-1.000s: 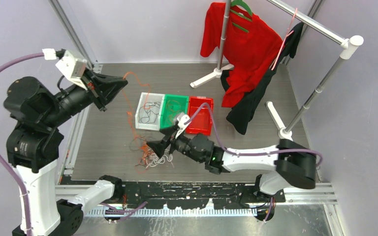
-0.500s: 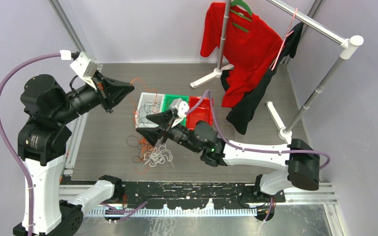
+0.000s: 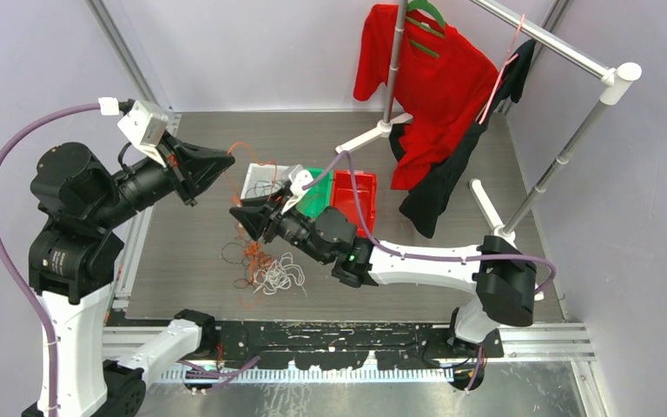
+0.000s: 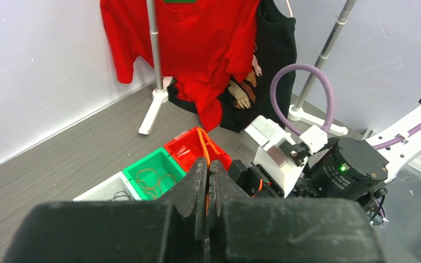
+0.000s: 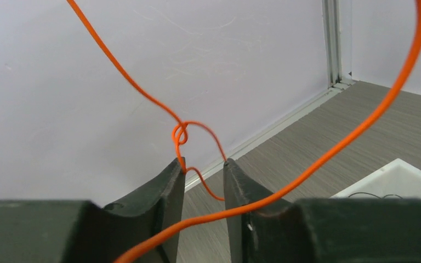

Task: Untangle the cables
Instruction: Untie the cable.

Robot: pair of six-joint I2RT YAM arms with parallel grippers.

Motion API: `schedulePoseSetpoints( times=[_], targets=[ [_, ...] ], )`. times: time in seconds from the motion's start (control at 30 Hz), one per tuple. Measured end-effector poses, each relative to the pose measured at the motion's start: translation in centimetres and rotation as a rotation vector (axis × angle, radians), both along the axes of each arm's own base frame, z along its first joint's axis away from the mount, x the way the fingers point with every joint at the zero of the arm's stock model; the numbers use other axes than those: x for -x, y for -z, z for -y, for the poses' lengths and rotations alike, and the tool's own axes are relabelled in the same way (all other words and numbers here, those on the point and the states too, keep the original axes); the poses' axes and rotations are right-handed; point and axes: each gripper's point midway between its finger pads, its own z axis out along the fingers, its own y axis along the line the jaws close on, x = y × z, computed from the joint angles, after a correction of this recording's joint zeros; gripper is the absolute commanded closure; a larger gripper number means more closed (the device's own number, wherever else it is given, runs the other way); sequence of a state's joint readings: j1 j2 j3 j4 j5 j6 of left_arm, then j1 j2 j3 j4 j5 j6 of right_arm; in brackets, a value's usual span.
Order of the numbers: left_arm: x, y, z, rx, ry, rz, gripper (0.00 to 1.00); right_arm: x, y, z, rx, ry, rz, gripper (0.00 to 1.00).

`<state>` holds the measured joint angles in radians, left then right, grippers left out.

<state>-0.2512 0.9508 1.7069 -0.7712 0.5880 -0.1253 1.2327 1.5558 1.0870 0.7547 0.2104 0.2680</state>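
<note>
Left jaws were clenched on an orange cable [image 5: 142,93], held high, upper left in top view. Other cables [image 3: 269,271] lay mid-frame on tabletop [image 3: 182,261]. Right jaws hung part-released around its knot [image 5: 180,133]. Imo: pinch under knot, pull slow, apart.

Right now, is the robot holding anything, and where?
Left gripper pinches the lifted part of an orange cable; right gripper is open around an orange loop.

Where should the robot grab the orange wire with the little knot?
Grip the orange cable on the short dip just under its knot. Come from below, like the right gripper: that dip hangs between its open fingers, and the strand above runs up and away.
</note>
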Motion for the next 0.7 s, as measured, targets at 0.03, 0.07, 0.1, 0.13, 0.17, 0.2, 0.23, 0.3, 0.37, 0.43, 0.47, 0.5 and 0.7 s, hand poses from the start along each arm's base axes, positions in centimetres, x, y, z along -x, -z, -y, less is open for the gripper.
schedulePoseSetpoints(
  times=[0.03,0.07,0.1,0.13,0.17,0.2,0.23,0.3,0.37,0.43,0.47,0.5,0.7],
  targets=[
    [0.0,0.0,0.0,0.0,0.0,0.003,1.0,-0.2,0.3,-0.2,0.003,0.005,-0.007,0.78],
    [0.0,0.0,0.0,0.0,-0.001,0.004,1.0,-0.3,0.6,-0.3,0.006,0.008,-0.013,0.87],
    [0.0,0.0,-0.1,-0.001,-0.004,0.005,1.0,-0.4,0.7,-0.3,0.007,0.011,-0.018,0.95],
    [0.0,0.0,-0.1,-0.002,-0.008,0.007,1.0,-0.4,0.8,-0.3,0.007,0.015,-0.022,0.98],
    [-0.1,0.1,-0.2,-0.005,-0.015,0.01,1.0,-0.5,0.7,-0.2,0.0,0.019,-0.029,0.99],
    [-0.2,0.1,-0.4,-0.008,-0.024,0.014,1.0,-0.6,0.6,-0.1,-0.004,0.023,-0.029,0.99],
    [-0.3,0.1,-0.6,-0.015,-0.037,0.021,1.0,-0.6,0.7,0.0,-0.007,0.027,-0.031,0.99],
    [-0.6,0.0,-1.0,-0.025,-0.063,0.034,1.0,-0.6,1.3,0.4,-0.001,0.033,-0.038,0.99],
    [-1.1,0.1,-1.5,-0.043,-0.1,0.049,1.0,-0.5,2.1,0.9,0.011,0.035,-0.046,0.99],
    [-1.6,0.3,-2.1,-0.06,-0.139,0.063,1.0,-0.2,2.7,1.5,0.017,0.03,-0.056,0.99],
    [-1.8,0.3,-2.4,-0.066,-0.159,0.071,1.0,0.0,3.0,1.8,0.021,0.025,-0.062,0.99],
    [-2.1,0.4,-2.7,-0.076,-0.18,0.081,1.0,0.2,3.3,2.0,0.026,0.018,-0.068,0.99],
    [-3.2,0.2,-4.7,-0.107,-0.301,0.141,1.0,1.5,4.6,3.2,0.056,-0.032,-0.098,0.99]
  ],
)
